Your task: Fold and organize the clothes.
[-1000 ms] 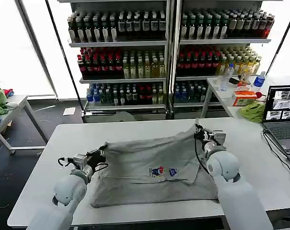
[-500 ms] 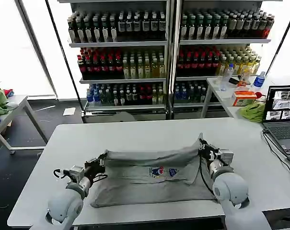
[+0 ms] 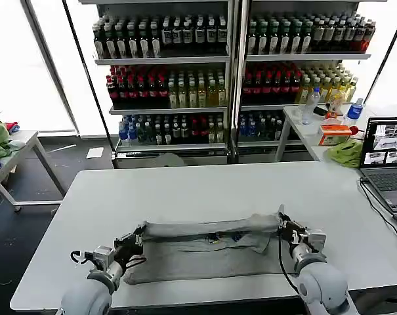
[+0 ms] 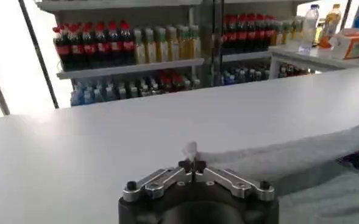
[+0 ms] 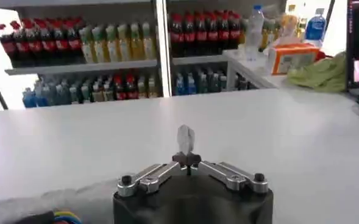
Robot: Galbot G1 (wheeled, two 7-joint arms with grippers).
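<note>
A light grey shirt lies across the front part of the white table. Its far edge is lifted into a taut ridge above the lower layer. The colourful chest logo peeks out under that ridge. My left gripper is shut on the ridge's left corner. In the left wrist view the gripper pinches a small tuft of grey cloth. My right gripper is shut on the right corner. In the right wrist view the gripper holds a peak of fabric.
An open laptop sits at the table's right edge with a cable trailing. Behind it a side table carries a green cloth, bottles and an orange box. Drink shelves stand behind. Another table is at the left.
Both grippers have drawn the shirt's far edge towards the table's front and lower. The shirt has gone from spread out to a narrow band, with the logo mostly covered.
</note>
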